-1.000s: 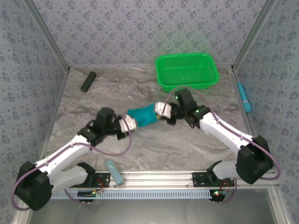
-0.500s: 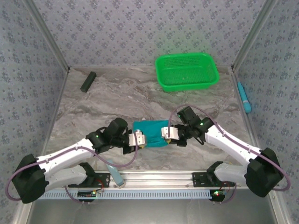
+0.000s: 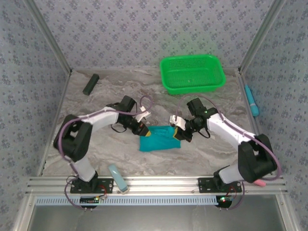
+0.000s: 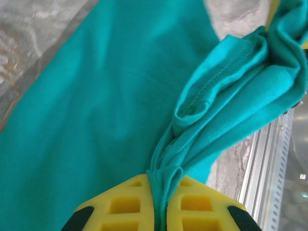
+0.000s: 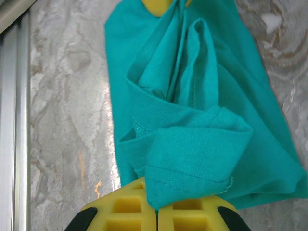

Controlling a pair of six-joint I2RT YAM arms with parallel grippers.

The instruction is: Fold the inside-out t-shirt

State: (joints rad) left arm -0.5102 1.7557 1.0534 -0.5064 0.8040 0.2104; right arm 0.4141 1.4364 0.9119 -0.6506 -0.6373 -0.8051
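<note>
Wallpaper with a small blue-grey print covers the walls that box in the workspace. Below them lies the grey marbled table, bare over most of its surface. The green basket stands at the back of it and serves as the landmark here.

The inside-out t-shirt lies on the table nearer to the arm bases than the basket and a little to the basket's left. It is gathered into a compact, roughly rectangular bundle, well apart from the basket. Seams and a stitched hem show on the outside in both wrist views.

The left gripper is at the bundle's corner on the basket side, away from the right arm. Its yellow pads are clamped on a bunched rope of cloth. The right gripper is at the other basket-side corner, and its pads are pinched together over a doubled hem corner.

This looks like the middle of a fold, with one edge held at both ends. The next move probably calls for drawing that edge taut so the bunching at the left pads spreads. Then the edge should be laid square on the layer beneath before either grip lets go.

A black block lies well to the basket's left. A teal tool lies to the basket's right, by the wall.
</note>
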